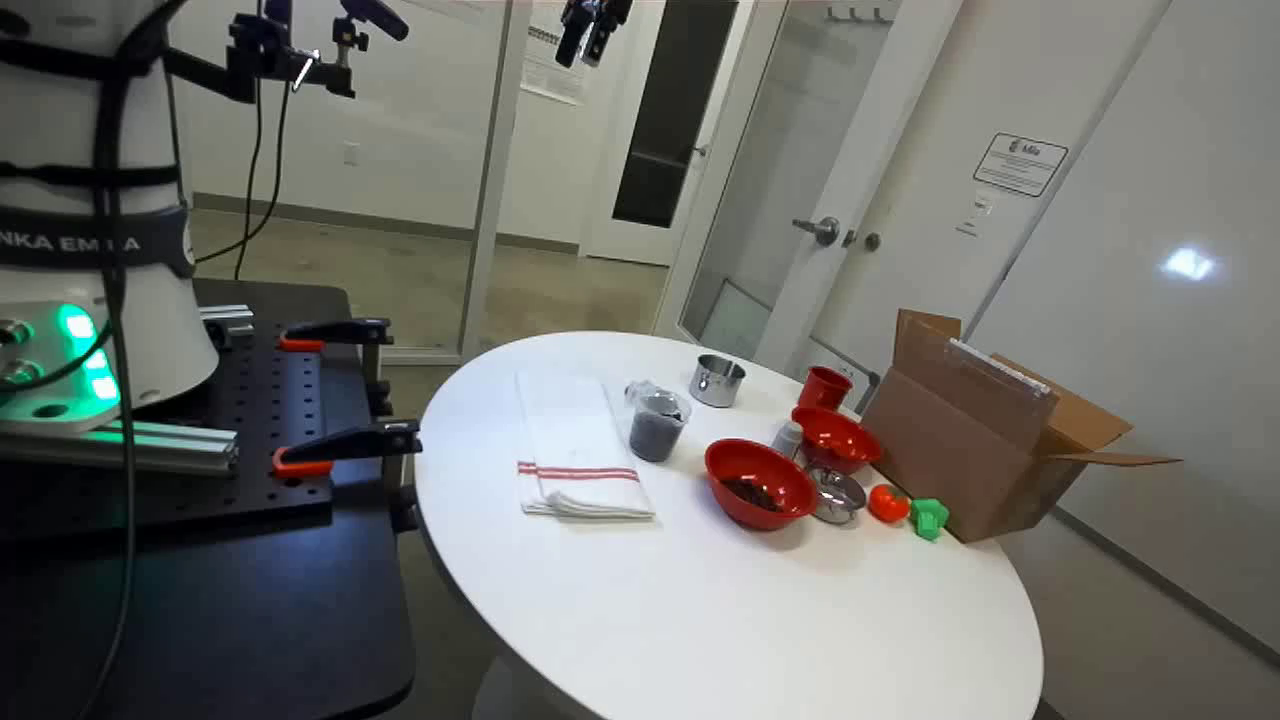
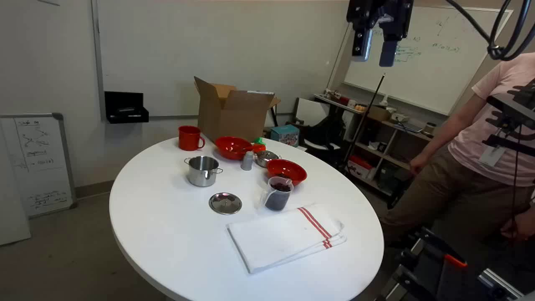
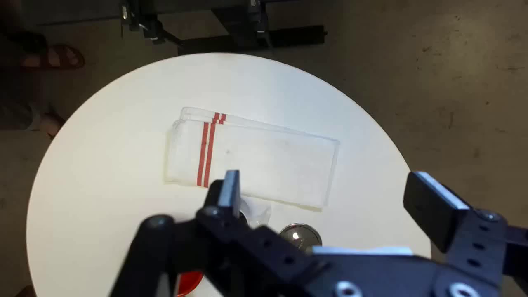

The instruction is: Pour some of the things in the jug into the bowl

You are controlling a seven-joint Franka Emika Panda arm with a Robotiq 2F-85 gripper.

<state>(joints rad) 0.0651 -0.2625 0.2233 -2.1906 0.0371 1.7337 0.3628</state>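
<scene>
The jug is a small clear vessel with dark contents, upright on the white table. It also stands beside the folded cloth in an exterior view. In the wrist view only its clear edge shows past a finger. The bowl, wide and bright red with some dark pieces inside, sits close to the jug. It shows behind the jug in an exterior view and partly in the wrist view. My gripper is open and empty, high above the table; its fingers are wide apart in the wrist view.
A folded white cloth lies by the jug. A metal pot, its lid, a grey shaker, a small metal dish, a second red bowl, a red cup and a cardboard box stand around.
</scene>
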